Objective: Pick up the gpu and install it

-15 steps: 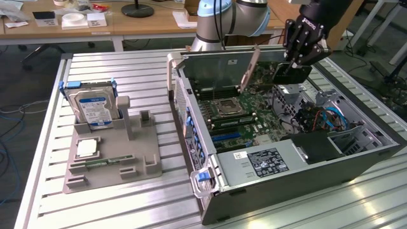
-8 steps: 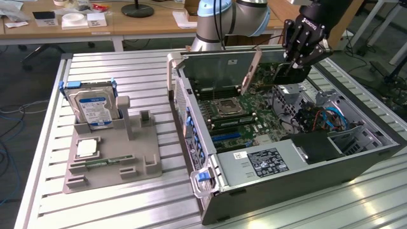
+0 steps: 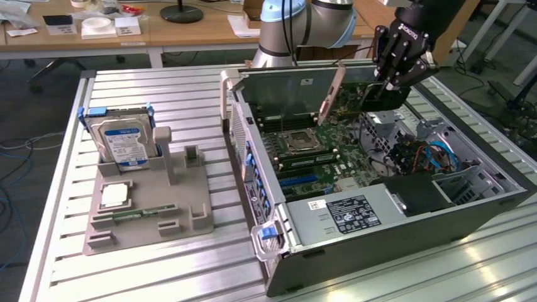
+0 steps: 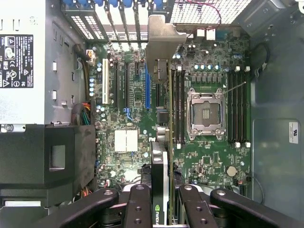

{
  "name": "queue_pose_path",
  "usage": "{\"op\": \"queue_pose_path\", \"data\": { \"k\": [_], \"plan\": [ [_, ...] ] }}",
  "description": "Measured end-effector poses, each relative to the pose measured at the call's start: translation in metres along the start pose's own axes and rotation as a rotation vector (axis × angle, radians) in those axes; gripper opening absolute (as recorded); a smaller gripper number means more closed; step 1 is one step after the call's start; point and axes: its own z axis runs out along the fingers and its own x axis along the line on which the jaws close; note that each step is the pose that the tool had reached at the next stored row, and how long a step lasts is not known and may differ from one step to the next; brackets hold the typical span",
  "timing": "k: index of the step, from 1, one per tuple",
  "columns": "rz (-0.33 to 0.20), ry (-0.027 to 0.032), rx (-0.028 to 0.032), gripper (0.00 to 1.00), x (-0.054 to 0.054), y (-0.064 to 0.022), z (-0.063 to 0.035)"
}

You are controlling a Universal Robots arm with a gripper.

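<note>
My gripper [image 3: 388, 87] hangs above the back of the open computer case [image 3: 403, 245] and is shut on the gpu [image 3: 353, 100]. The card is a green board with a black cooler, held upright, and its silver end bracket [image 3: 330, 94] points down toward the case's rear wall. In the wrist view the gpu [image 4: 160, 166] appears edge-on between my two black fingers [image 4: 139, 206], with its bracket [image 4: 164, 40] over the rear slots. It hovers above the motherboard [image 4: 209, 156], close to the blue expansion slot [image 4: 147, 90], apart from the board.
The case holds a CPU socket [image 3: 300, 141], memory slots, a power supply [image 3: 346, 214] and cables at the exterior view's right. A grey holder [image 3: 151, 207] on the slatted table carries a hard drive [image 3: 122, 141], a memory stick [image 3: 138, 214] and a chip. Desks stand behind.
</note>
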Motion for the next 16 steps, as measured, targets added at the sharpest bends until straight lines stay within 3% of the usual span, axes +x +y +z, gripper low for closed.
{"op": "queue_pose_path", "data": {
  "k": [8, 16],
  "plan": [
    [-0.007, 0.0005, -0.0001, 0.27, 0.0, 0.0, 0.0],
    [-0.067, 0.0054, -0.0011, 0.27, 0.0, 0.0, 0.0]
  ]
}}
